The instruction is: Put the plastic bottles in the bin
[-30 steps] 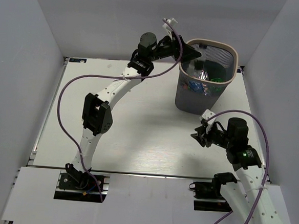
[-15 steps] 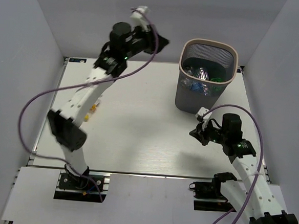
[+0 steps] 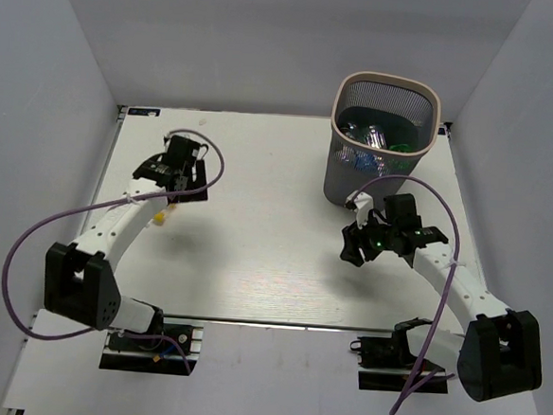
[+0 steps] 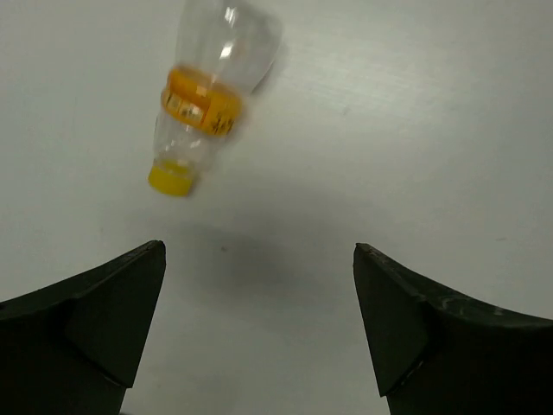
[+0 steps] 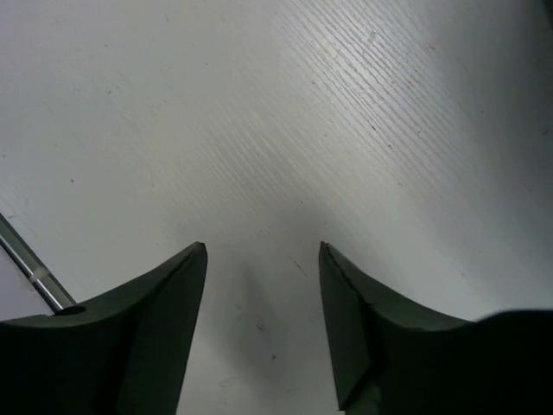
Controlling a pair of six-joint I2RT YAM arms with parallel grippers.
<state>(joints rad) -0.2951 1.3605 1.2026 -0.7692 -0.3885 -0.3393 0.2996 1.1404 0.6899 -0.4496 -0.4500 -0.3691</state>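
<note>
One orange-labelled bottle (image 4: pixel 203 99) before spread left tool (image 4: pixel 259 251), bin (image 3: pixel 354 180) well apart

Stretching the left arm (image 3: pixel 114 225) forward from its base, elbow folding low at the near left, wrist tilting downward. Holding the left gripper (image 4: pixel 259 251) wide apart, both fingers (image 4: pixel 95 320) showing as dark wedges with nothing between them. Bending the right arm (image 3: pixel 452 277) inward toward the centre from an elbow sitting low at the near right, pointing the right gripper (image 5: pixel 262 248) down and leftward (parted here too, though less widely), gripping nothing.
</note>
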